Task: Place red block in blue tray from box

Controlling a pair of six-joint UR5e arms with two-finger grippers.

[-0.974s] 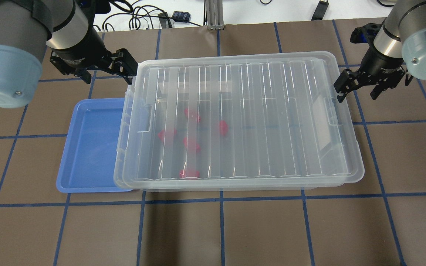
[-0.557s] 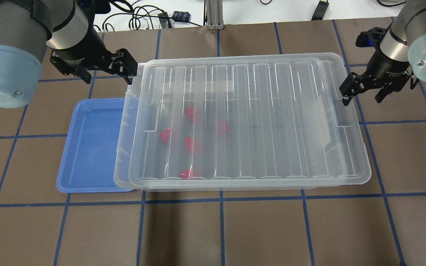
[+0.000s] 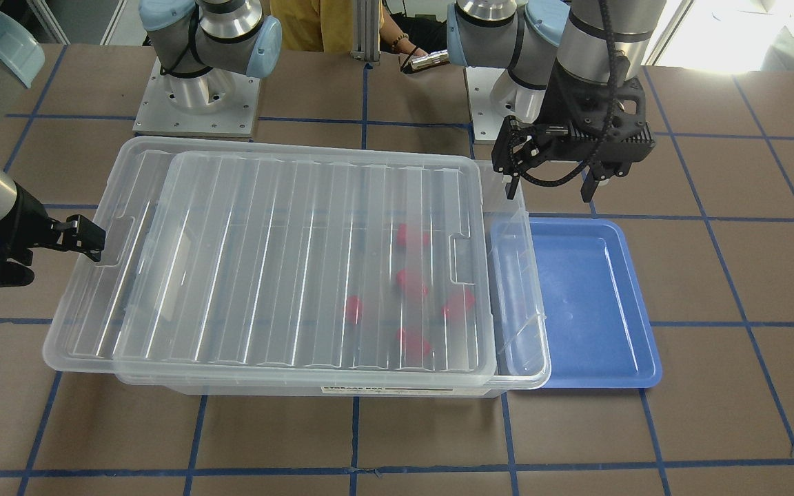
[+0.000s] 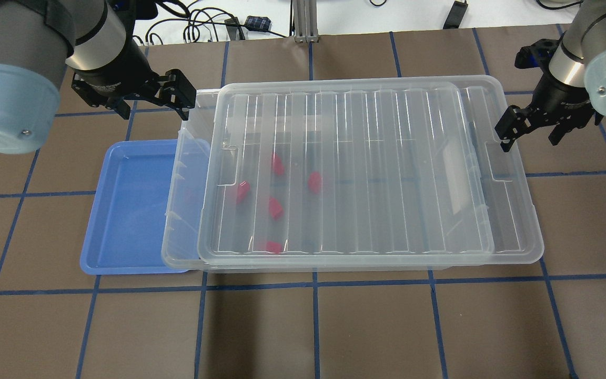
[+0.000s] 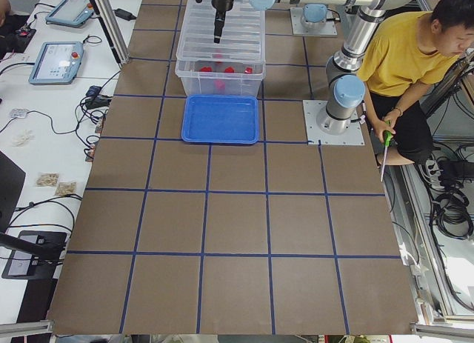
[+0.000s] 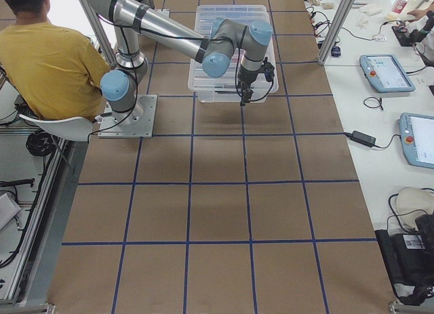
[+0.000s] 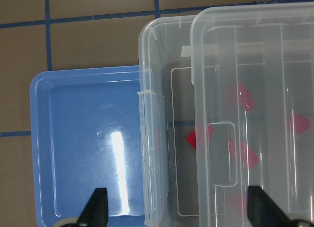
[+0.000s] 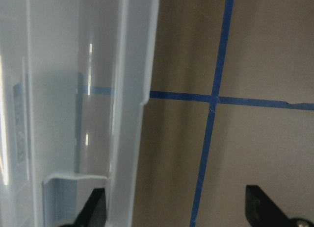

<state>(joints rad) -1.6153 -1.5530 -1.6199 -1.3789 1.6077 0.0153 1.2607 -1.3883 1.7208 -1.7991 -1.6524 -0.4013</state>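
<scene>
Though laid over the large clear box, leaves the end toward the left arm uncovered and juts past the end toward the right arm: ribbed clear lid, offset lengthwise. Box flat on the brown worktop, white label strip on the long wall facing away from the arm bases.

Inside the box, under the lid, 5 red blocks, all loose on the floor in the half nearer the left arm, each apart from the others.

Blue tray on the worktop just beside the box's uncovered end, on the left arm's side; from above, box rim overlapping the tray's nearest edge. Cannot tell whether touching.

Left claw released, fingers spread wide, gripping nothing, hanging high over the tray and the uncovered end of the box; both in sight below it from the left wrist camera.

Right claw released as well, fingers apart with nothing between, low at the jutting end of the lid: 1 fingertip over the lid's rim by the handle notch, the other over bare worktop. Cannot tell about contact with the rim.

Person in a yellow shirt seated behind the arm bases
</scene>
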